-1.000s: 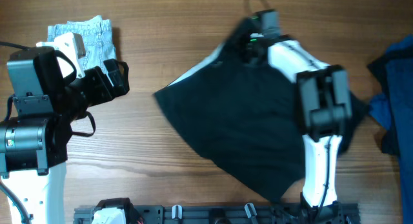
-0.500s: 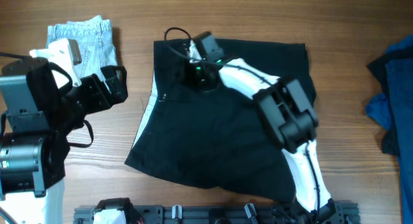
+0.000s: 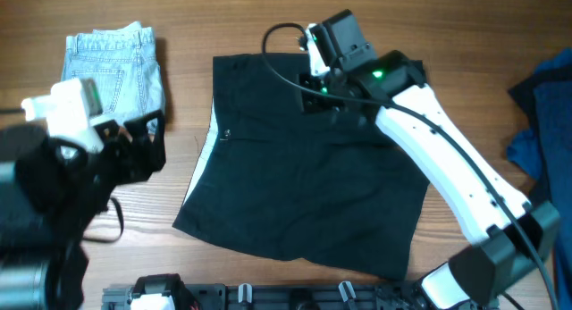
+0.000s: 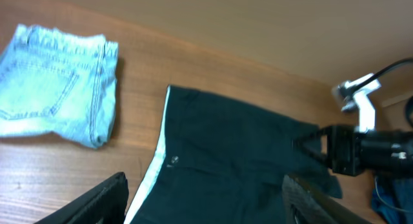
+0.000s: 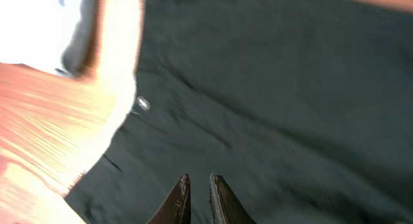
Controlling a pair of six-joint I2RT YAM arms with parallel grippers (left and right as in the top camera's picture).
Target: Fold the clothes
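Black shorts [image 3: 304,185] with a white side stripe lie spread flat on the wooden table; they also show in the left wrist view [image 4: 239,153] and fill the right wrist view [image 5: 271,88]. My right gripper [image 3: 310,96] hovers over the shorts' upper middle, near the waistband; its fingers [image 5: 199,185] are almost together with no cloth between them. It also shows in the left wrist view [image 4: 310,145]. My left gripper [image 3: 147,147] is wide open and empty, left of the shorts [image 4: 206,201].
Folded light-blue denim shorts [image 3: 112,64] lie at the back left, also in the left wrist view [image 4: 58,82]. A heap of blue clothes [image 3: 541,113] sits at the right edge. A dark rack [image 3: 295,297] runs along the front edge.
The right arm dragged the black shorts leftward and laid them out flat, then drew back toward the upper middle. The left arm rose closer to the camera.
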